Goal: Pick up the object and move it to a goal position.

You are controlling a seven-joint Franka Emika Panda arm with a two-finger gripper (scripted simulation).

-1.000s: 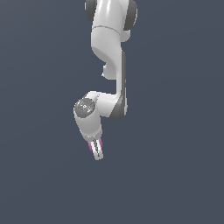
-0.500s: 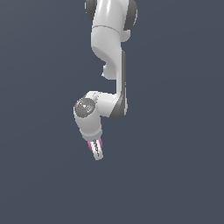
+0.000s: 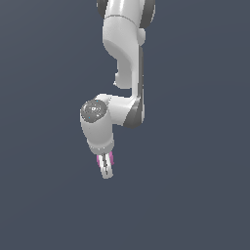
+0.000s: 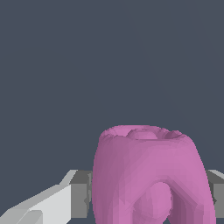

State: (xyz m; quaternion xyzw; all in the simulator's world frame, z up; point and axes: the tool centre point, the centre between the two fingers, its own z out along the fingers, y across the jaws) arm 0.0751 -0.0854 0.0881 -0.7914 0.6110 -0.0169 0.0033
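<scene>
The object is a pink-magenta chunky piece with rounded lobes and a hollow underside; it fills the space between the grey fingers in the wrist view. In the exterior view only thin pink slivers of the object show beside the white fingers. My gripper hangs below the bent white arm, pointing down and slightly toward the exterior view's right, shut on the object. No goal marker shows in either view.
The white arm comes down from the top of the exterior view, with its wrist joint just above the gripper. Behind everything lies a plain dark blue-grey background with no surface edge visible.
</scene>
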